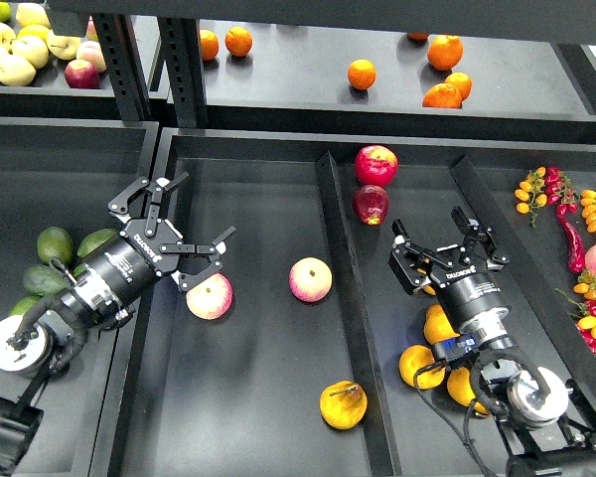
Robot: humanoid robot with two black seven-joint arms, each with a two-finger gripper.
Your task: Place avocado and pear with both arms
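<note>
Overhead, two black arms reach into a row of dark trays. Left arm enters from the lower left corner and runs up and to the right, wrist angled across the tray wall. Left gripper (174, 231) fingers spread wide, nothing between them; the lower finger's tip sits touching or just above a pink-red apple (210, 296), cannot tell which. A second apple (311, 279) lies apart to the right on the same tray floor.

Pear (343, 404), yellow-orange with a dark blotch near the stem, lies near the front of that middle tray, close to the divider (343, 298), well apart from both grippers.

Green avocados (55, 244) cluster in the left tray, partly hidden behind the left forearm. All that show are mid green; cannot pick out a very dark one.

Right arm enters from the lower right and points up and slightly left. Right gripper (445, 243) fingers parted, empty, hovering over the right tray. Several yellow-orange pears (420, 366) lie under and beside its wrist. Two red apples (374, 165) sit at the far end of that tray.

Back shelf holds oranges (362, 74); upper left holds pale yellow-green fruit (15, 68). Far-right tray has chillies and small tomatoes (586, 214).
</note>
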